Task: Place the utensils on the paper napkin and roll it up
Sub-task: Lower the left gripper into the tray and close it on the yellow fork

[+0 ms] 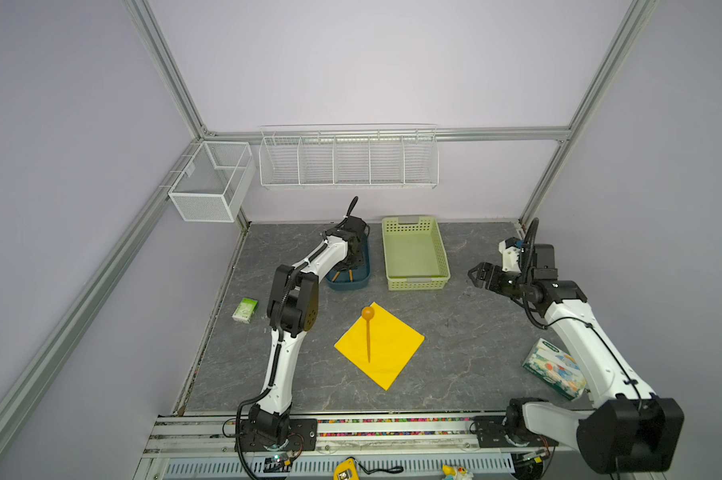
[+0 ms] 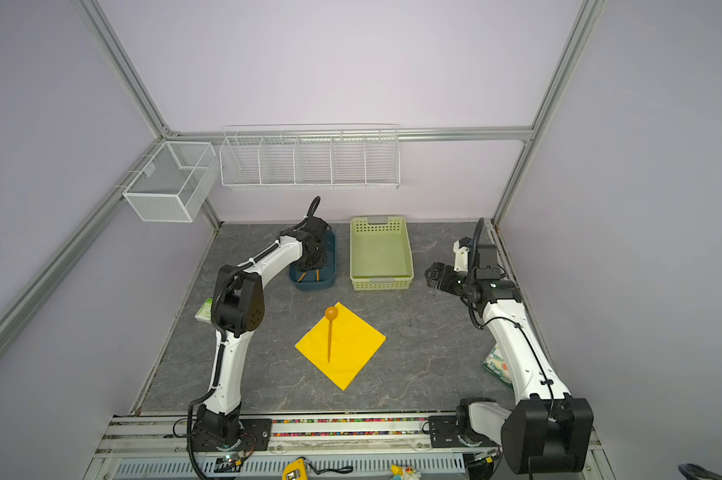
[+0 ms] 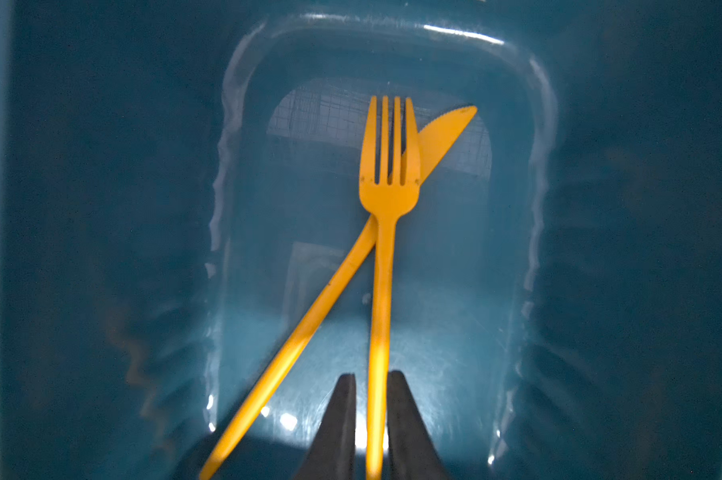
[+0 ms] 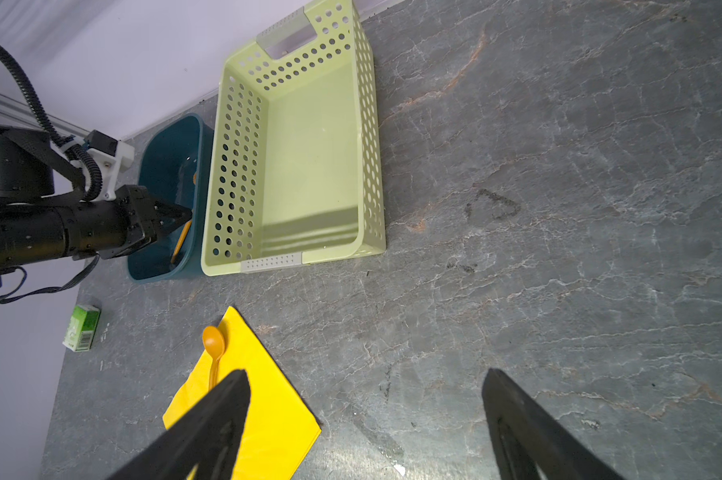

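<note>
One spoon (image 1: 368,332) on paper napkin (image 1: 394,351), left end effector (image 3: 372,376) — around fork (image 3: 388,195)

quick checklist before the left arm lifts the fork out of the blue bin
1. fork handle between the fingers of the left gripper: ok
2. grip tight on the handle: cannot tell
3. fork lies on top of the knife, free to lift: ok
4. paper napkin flat, room beside the spoon: ok
5. right gripper open, away from the napkin: ok
</note>
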You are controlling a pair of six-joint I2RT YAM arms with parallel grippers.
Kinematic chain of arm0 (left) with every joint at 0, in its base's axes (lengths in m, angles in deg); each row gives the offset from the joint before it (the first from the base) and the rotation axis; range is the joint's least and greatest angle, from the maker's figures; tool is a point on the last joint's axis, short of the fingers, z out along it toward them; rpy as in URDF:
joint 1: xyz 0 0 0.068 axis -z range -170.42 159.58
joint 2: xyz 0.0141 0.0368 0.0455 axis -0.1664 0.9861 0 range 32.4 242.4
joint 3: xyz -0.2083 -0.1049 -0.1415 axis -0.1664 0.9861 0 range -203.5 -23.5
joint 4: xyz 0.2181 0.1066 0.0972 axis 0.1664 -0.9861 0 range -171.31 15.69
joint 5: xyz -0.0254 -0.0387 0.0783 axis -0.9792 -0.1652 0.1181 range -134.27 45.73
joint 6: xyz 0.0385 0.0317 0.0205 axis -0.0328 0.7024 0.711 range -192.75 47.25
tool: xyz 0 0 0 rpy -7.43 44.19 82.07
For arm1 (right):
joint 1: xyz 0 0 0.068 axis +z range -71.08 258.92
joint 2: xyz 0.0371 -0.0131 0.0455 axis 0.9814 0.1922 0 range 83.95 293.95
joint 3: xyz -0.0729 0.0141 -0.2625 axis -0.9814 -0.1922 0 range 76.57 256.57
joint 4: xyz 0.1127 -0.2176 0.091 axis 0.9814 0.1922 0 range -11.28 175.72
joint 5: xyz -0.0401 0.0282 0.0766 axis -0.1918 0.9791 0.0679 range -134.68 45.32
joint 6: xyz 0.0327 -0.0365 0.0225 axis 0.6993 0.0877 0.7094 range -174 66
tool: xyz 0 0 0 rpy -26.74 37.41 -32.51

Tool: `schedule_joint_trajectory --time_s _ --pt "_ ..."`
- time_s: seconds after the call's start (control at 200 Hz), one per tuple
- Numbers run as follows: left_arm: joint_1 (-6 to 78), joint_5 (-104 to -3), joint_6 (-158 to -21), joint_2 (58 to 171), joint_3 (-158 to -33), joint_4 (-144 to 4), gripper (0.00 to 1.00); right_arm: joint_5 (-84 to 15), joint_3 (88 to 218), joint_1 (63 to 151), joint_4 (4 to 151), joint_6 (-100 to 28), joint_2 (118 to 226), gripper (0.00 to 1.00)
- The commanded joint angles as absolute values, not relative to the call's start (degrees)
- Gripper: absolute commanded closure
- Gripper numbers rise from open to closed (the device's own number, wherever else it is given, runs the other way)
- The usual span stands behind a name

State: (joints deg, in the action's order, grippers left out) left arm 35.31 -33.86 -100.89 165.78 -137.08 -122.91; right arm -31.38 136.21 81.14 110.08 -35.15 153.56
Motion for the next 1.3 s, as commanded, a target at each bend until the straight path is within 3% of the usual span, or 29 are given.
schedule_joint_trajectory --time_s 0.0,0.845,1.295 --pt "35.0 -34.2 -100.3 167.9 -140.2 -125.1 0.83 -31.0 138.0 80.8 110.1 -35.7 154.5 0.09" --pt "33.9 -35.4 -99.6 174.6 -145.0 -127.4 0.83 -32.3 138.5 80.7 110.6 -36.8 155.5 0.10" --pt "33.8 -35.7 -98.2 173.2 -145.3 -127.1 0.91 -32.4 138.5 80.7 111.1 -36.9 154.8 0.10"
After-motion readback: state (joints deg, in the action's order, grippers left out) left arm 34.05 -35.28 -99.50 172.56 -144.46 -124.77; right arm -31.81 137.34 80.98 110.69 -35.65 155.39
